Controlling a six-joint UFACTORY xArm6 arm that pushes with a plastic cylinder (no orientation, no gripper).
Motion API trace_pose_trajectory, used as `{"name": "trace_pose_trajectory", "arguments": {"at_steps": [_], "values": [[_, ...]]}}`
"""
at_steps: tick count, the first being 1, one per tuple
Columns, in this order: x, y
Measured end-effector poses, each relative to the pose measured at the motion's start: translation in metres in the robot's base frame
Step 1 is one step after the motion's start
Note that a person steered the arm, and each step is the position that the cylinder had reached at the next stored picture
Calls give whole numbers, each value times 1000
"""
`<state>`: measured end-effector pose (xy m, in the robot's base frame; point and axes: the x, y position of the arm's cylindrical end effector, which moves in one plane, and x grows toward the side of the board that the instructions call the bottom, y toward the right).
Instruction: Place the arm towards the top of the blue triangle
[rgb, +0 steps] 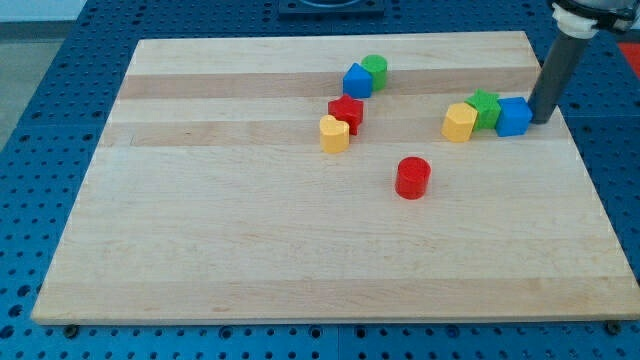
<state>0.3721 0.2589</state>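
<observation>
The blue triangle-like block (357, 80) sits near the view's top centre of the wooden board (250, 230), touching a green cylinder (376, 67) at its upper right. My tip (541, 121) is far to the view's right of it, against the right side of a blue cube (513, 116). The dark rod rises from there to the view's top right corner.
A red block (346, 112) and a yellow block (334, 133) lie just below the blue triangle. A red cylinder (412, 177) stands lower, near the centre. A yellow block (459, 122) and a green block (484, 107) line up left of the blue cube.
</observation>
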Motion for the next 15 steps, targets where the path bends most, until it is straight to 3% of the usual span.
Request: {"name": "trace_pose_trajectory", "arguments": {"at_steps": [4,6,7,8,10,11,13,15], "values": [[-6,-1],[-129,-16],[-168,-64],[-167,-140],[-167,-169],[-157,-192],[-98,-206],[23,-234]]}}
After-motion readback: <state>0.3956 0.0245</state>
